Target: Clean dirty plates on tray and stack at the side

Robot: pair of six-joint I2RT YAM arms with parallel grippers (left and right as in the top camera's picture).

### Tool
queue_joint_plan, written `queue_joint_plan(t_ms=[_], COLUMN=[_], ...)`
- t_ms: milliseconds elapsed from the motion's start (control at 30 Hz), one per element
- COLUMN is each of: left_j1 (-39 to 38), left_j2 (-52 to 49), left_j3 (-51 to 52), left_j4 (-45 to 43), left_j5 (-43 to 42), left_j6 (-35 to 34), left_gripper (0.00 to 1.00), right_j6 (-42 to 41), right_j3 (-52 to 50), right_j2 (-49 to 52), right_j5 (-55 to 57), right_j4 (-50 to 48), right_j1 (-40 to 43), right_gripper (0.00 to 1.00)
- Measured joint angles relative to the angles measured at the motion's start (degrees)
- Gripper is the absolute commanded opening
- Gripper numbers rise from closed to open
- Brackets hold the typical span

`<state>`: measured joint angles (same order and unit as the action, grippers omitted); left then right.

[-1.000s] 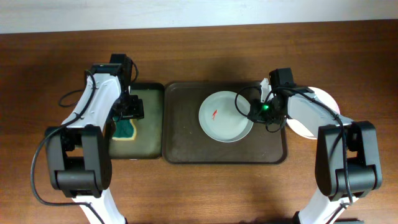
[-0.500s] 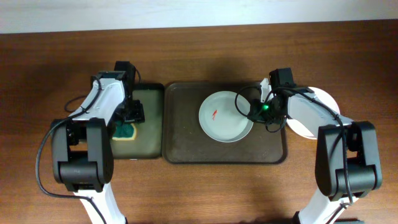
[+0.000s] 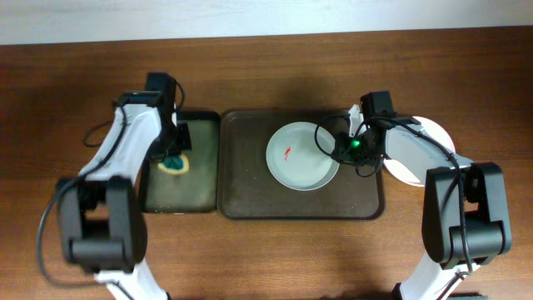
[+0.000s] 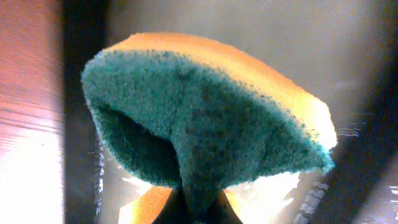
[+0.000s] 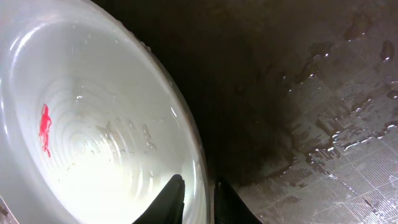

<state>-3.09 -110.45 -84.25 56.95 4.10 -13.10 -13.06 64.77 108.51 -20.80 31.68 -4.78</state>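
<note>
One white plate (image 3: pixel 301 156) with a red smear (image 3: pixel 287 152) lies on the dark brown tray (image 3: pixel 246 183). My right gripper (image 3: pixel 337 150) is part open around the plate's right rim. In the right wrist view one finger is inside the plate (image 5: pixel 93 124) and the other is outside it over the tray (image 5: pixel 298 93), with the smear (image 5: pixel 45 127) at the left. My left gripper (image 3: pixel 172 155) is shut on a green and yellow sponge (image 3: pixel 176 165) over the small black tray (image 3: pixel 196 187). The pinched sponge (image 4: pixel 205 118) fills the left wrist view above the gripper (image 4: pixel 199 214).
Another white plate (image 3: pixel 403 173) sits on the wooden table right of the brown tray, partly hidden under my right arm. The black tray's floor looks wet and shiny. The brown tray is wet in patches near the plate.
My left gripper has shut on the sponge, which is now bunched smaller between its fingers. The right gripper and the plate have not moved.
</note>
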Motion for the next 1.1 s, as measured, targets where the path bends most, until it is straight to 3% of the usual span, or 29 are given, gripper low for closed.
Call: queue_joint_plan(t_ms=[133,300,467,600,1100], left_j1=[-0.02,0.00,0.00,0.00,0.00], left_j2=[14.75,25.22,26.12,26.14,25.57], left_j3=[-0.57,-1.22,-1.22,-1.22,-1.22], left_j4=[-4.31,-8.52,-9.38,-9.64,-9.46], left_j5=[-0.81,-0.92,-0.92,-0.92,-0.94], left_j6=[0.00,0.00,0.00,0.00,0.00], left_gripper=[0.00,0.00,0.00,0.00,0.00], right_j6=[0.00,0.00,0.02,0.15,0.20], right_j3=[0.00,0.00,0.00,0.00,0.04], right_j2=[0.00,0.00,0.00,0.00,0.00], right_j5=[0.02,0.02,0.02,0.00,0.00], right_j4=[-0.02,0.00,0.00,0.00,0.02], right_j1=[0.00,0.00,0.00,0.00,0.00], right_gripper=[0.18,0.19,0.19,0.33,0.41])
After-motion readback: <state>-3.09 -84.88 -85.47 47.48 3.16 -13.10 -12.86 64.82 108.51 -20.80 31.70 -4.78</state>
